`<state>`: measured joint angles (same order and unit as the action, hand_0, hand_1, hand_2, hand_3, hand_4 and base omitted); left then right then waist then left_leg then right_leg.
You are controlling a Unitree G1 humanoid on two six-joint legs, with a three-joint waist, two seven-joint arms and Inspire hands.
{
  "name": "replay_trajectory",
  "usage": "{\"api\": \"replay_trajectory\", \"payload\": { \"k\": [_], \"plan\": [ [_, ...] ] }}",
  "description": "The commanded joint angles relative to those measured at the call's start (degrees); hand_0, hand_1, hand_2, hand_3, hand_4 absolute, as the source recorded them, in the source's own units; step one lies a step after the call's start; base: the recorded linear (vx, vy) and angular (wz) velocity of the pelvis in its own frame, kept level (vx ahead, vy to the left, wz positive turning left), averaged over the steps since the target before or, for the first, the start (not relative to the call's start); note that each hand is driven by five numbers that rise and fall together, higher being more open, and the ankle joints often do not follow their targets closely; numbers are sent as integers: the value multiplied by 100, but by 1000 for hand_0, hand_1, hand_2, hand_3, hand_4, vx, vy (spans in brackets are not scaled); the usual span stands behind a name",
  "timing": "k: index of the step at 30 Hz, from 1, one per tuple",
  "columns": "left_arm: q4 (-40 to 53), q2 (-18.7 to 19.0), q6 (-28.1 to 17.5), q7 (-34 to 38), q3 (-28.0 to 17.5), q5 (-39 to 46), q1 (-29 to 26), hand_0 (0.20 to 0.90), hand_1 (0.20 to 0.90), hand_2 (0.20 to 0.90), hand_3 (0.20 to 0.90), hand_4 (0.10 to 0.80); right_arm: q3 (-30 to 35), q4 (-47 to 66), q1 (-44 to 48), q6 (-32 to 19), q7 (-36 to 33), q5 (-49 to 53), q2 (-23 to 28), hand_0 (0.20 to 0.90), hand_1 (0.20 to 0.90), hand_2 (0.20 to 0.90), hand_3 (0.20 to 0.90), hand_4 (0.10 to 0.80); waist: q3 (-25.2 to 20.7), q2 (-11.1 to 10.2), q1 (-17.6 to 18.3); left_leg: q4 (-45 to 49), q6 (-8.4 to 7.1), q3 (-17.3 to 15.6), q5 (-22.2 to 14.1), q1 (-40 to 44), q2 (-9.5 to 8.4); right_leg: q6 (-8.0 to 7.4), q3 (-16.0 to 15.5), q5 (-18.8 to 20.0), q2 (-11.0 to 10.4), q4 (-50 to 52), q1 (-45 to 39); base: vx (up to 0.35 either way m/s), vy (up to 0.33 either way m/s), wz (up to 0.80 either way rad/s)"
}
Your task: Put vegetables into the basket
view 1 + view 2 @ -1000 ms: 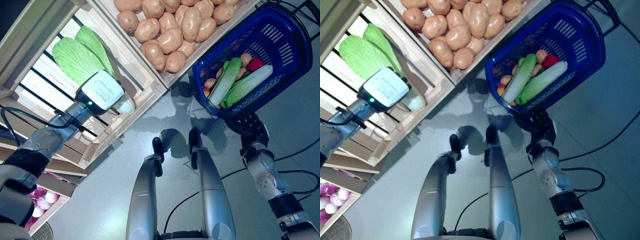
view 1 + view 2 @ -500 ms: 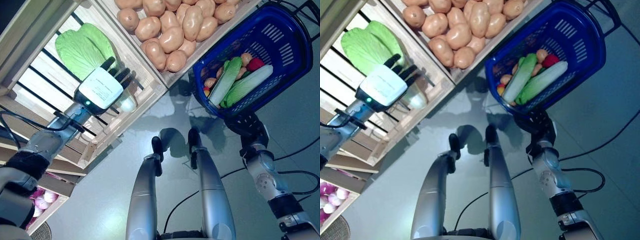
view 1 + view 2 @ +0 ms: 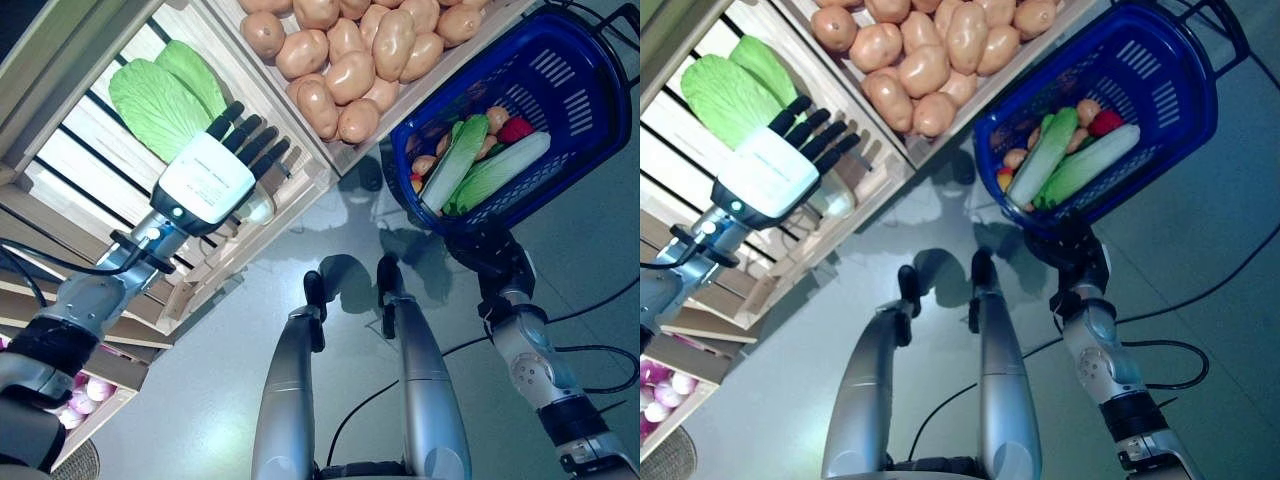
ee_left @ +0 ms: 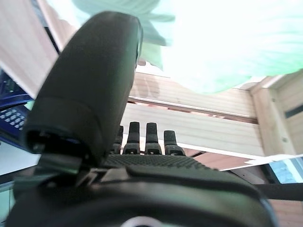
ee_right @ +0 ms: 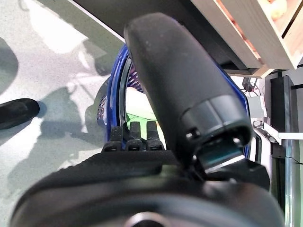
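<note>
The left hand [image 3: 215,178] is released above the cabbage [image 3: 160,95]; the right hand [image 3: 487,252] is open at the basket's rim.

Two cabbages [image 3: 165,92] lying side by side in the slatted crate [image 3: 70,170]. Roughly a dozen and a half potatoes [image 3: 350,62] heaped in the neighbouring crate [image 3: 325,160], some cut off by the frame edge, so count uncertain. One blue basket [image 3: 565,90], holding two long green vegetables [image 3: 470,165], one red piece [image 3: 516,128] and perhaps three or four small round ones [image 3: 424,165], partly hidden. Several purple onions [image 3: 85,395] below.
</note>
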<state>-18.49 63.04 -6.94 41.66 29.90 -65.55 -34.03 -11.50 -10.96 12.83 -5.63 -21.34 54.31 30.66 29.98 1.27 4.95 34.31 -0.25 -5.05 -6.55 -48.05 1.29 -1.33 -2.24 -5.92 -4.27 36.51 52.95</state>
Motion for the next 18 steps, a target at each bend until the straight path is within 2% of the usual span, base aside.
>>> {"api": "replay_trajectory", "payload": {
  "k": [1,8,14,18],
  "plan": [
    [424,149,99,196,-550,16,-147,900,900,900,900,800,386,765,-191,-399,43,-219,62,900,900,900,900,800,-19,20,-24,-376,-96,-92,227,73,-27,-146,-246,109,-59,-222,-422,0,0,0],
    [184,54,227,-118,-137,214,-457,900,900,900,900,800,323,654,-98,-308,112,-231,128,900,900,900,900,800,-19,-21,21,-329,-91,-93,223,32,0,-159,-234,129,-45,-188,-373,4,10,0],
    [-242,-75,412,-1165,414,467,-811,900,900,900,900,800,255,498,54,-287,125,-243,162,900,900,900,900,800,-19,-58,63,-274,-100,-95,242,-50,38,-178,-222,145,-39,-113,-277,0,0,0],
    [-410,-139,573,-1912,566,638,-855,900,900,900,900,800,235,476,103,-287,106,-232,196,900,900,900,900,800,-19,-66,75,-289,-94,-100,263,-81,47,-191,-221,177,-38,-142,-243,-1,1,-2]
  ]
}}
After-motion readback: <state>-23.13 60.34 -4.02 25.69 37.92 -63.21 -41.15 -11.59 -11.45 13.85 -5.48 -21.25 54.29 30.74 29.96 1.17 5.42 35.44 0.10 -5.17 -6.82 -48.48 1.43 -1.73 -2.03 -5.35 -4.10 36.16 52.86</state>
